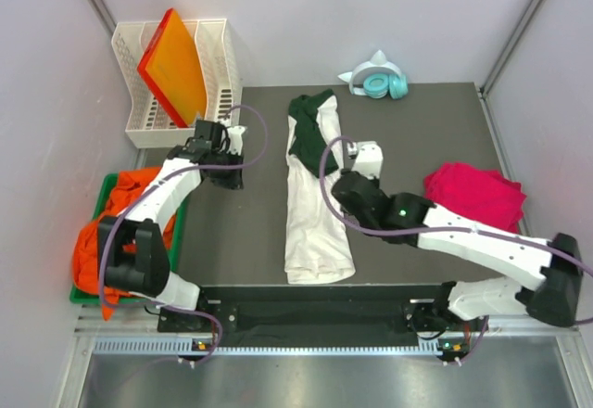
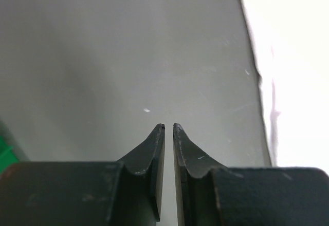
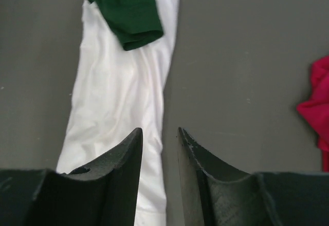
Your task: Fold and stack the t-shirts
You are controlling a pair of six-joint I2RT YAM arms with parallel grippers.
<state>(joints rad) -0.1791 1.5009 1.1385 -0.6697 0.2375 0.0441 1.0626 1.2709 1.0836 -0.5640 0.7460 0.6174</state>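
Top: white t-shirt (image 1: pixel 313 206), folded into long strip, lies mid-table between arms, likely ready for crosswise fold. Red t-shirt (image 1: pixel 477 195) waits at right, orange pile (image 1: pixel 116 218) at left.
Left wrist: left gripper (image 2: pixel 168 127) pinched closed, empty, parked beside strip.
Right wrist: right gripper (image 3: pixel 160 131) slightly parted, empty, over strip's edge, probably moving away.

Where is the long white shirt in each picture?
Top external: the white shirt lies in the middle, lengthways.
Left wrist: a bright white strip at the right edge, probably the shirt.
Right wrist: the shirt fills the upper left.
Shared landmark: the dark table.
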